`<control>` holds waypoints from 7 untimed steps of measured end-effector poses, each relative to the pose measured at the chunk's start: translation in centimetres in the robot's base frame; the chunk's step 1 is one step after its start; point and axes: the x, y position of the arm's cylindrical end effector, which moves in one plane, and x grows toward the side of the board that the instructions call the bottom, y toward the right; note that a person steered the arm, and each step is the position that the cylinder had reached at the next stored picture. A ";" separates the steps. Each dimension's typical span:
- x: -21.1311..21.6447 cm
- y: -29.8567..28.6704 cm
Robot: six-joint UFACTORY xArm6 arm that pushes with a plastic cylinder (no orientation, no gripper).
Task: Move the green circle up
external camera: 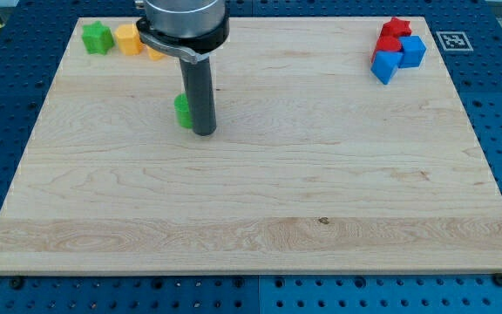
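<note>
No pincer is fitted. My tip [204,133] is set seemingly touching the green circle [182,111], upper left; sideways escape is risked.

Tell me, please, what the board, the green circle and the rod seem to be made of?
The board looks like pale, smooth wood: grain lines and a small knot show. The green circle, mostly hidden behind the rod, looks like matt, evenly coloured plastic or painted wood; I cannot tell which. The rod is dark and dull, perhaps plastic or coated metal. My tip stands just right of the circle.
</note>
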 end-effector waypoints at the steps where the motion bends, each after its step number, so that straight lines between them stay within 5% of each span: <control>1: 0.1 -0.9; 4: 1.4 -3.1; 7: -3.6 -3.1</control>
